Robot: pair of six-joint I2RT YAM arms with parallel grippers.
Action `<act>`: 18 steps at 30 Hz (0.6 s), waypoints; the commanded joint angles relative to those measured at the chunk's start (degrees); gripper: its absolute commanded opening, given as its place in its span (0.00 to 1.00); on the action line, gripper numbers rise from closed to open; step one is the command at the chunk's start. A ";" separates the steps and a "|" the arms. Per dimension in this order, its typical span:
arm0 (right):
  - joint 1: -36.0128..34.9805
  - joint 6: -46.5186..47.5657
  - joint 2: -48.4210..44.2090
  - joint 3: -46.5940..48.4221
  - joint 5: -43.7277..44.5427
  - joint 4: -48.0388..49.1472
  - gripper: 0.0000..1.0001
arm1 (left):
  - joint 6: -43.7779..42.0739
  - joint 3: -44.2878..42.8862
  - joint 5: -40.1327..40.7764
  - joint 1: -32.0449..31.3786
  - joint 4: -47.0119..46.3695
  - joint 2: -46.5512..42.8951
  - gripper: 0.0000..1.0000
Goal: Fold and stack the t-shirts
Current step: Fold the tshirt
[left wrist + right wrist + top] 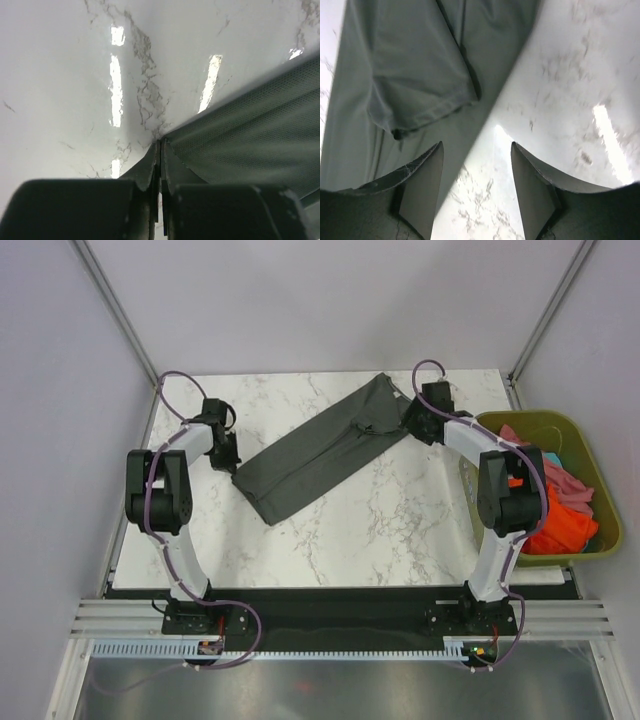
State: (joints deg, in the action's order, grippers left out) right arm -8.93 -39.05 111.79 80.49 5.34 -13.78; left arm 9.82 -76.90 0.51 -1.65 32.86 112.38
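A dark charcoal t-shirt [325,450] lies folded into a long strip, slanting across the marble table [400,530]. My left gripper [230,456] is at the strip's near-left end. In the left wrist view its jaws [161,145] are pressed together, and the edge of the charcoal t-shirt [250,135] runs right up into the tips. My right gripper [410,422] hovers at the far-right end and stands open [476,150]. Bare marble and the edge of the charcoal t-shirt show between its fingers, with the t-shirt on the left.
An olive-green bin [530,418] stands off the table's right edge. It holds an orange t-shirt [565,525], a pink t-shirt [565,480] and a bit of teal cloth [555,458]. Grey walls close in the table on three sides.
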 commanded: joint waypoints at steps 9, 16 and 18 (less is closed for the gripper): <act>-2.58 -8.32 -6.58 -15.53 -1.13 15.95 0.58 | 9.24 16.52 9.94 5.42 6.60 -10.94 0.02; -2.93 -11.92 -1.59 -15.89 -3.23 24.59 0.57 | 11.18 21.35 8.90 10.35 6.78 -16.14 0.02; -3.55 -13.15 0.09 -14.58 -3.85 26.43 0.57 | 12.49 23.11 7.93 10.53 6.69 -16.84 0.02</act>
State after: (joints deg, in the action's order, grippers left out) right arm -11.49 -49.01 109.45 63.99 2.79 5.74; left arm 19.31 -56.80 6.98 8.45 36.12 96.27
